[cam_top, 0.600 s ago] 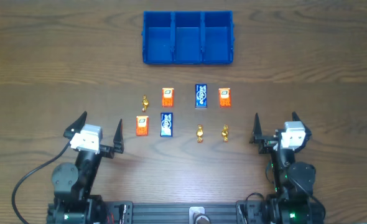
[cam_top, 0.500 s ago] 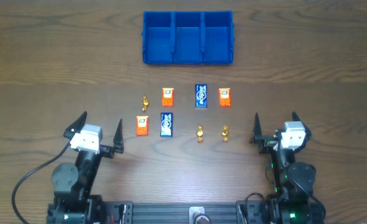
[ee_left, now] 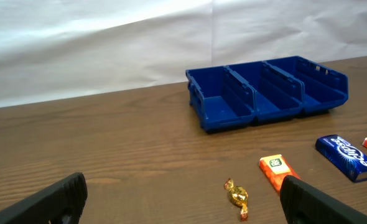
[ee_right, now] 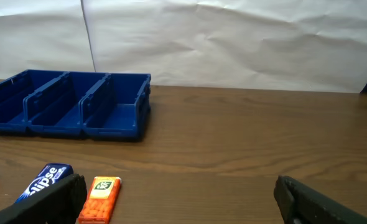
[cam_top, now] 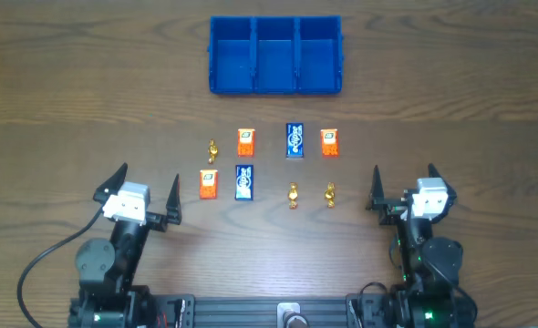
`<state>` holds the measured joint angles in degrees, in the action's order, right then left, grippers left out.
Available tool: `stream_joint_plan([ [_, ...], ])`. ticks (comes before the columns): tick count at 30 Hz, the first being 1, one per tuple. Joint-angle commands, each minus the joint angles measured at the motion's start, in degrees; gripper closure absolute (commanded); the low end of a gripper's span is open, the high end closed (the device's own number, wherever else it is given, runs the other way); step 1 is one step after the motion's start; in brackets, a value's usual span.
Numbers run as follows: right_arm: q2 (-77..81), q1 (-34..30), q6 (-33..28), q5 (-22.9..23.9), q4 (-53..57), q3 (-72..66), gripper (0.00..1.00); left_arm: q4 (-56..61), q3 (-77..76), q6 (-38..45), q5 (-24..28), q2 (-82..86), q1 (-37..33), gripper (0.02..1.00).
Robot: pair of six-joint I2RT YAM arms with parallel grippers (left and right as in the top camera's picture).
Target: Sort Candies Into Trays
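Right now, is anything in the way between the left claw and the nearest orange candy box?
Nothing visible is. The open left gripper and the orange candy box have just wooden table between them.

No visible change, left end effector [cam_top: 150,175], right end effector [cam_top: 404,170], candies [cam_top: 244,182] all unmoved.

Bright, even light casts only faint, soft shadows.

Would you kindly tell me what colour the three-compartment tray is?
Blue. The tray shows best in the top view.
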<state>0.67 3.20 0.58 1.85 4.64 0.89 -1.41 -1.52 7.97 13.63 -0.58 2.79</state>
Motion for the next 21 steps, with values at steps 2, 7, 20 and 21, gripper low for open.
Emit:
stream_joint_plan([
  [2, -0.5, 0.37, -0.85, -0.48, -0.09, -0.44, 0.003, -1.62, 1.22, 0.81, 1.01, 0.33, 0.13, 0.02],
  [7, -0.5, 0.37, -0.85, -0.48, -0.09, -0.44, 0.003, -1.62, 1.22, 0.81, 1.01, 0.33, 0.13, 0.02],
  [20, -0.5, 0.37, -0.85, -0.48, -0.09, -0.44, 0.003, -1.62, 1.22, 0.22, 1.03, 0.39, 0.13, 0.02],
  [21, -0.5, 0.37, -0.85, -0.48, -0.07, -0.44, 0.003, -1.6, 1.22, -2.25, 1.03, 0.39, 0.13, 0.02],
])
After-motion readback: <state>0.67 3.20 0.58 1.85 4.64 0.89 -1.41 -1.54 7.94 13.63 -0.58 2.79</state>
